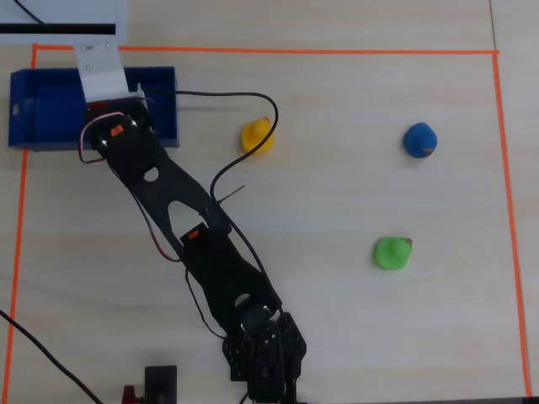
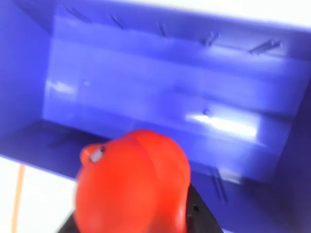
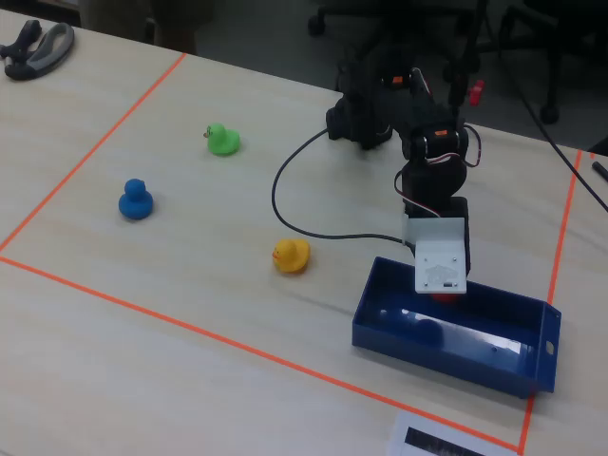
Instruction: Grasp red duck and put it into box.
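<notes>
hand (image 2: 141, 213) clamped on red duck (image 2: 131, 184) | I held it above box (image 2: 160, 92), 12 o'clock of hand, so a release drops inside

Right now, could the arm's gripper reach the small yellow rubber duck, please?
Probably not yet: the gripper holds the red duck over the blue box. The yellow duck sits unobstructed nearby.

No legible text, brand, number or sign is found in any view. A white sheet (image 3: 446, 439) at the table edge in the fixed view carries a dark printed strip — its characters cannot be resolved. A small white mark is seen on the box (image 3: 548, 346) end wall — no lettering can be read.
</notes>
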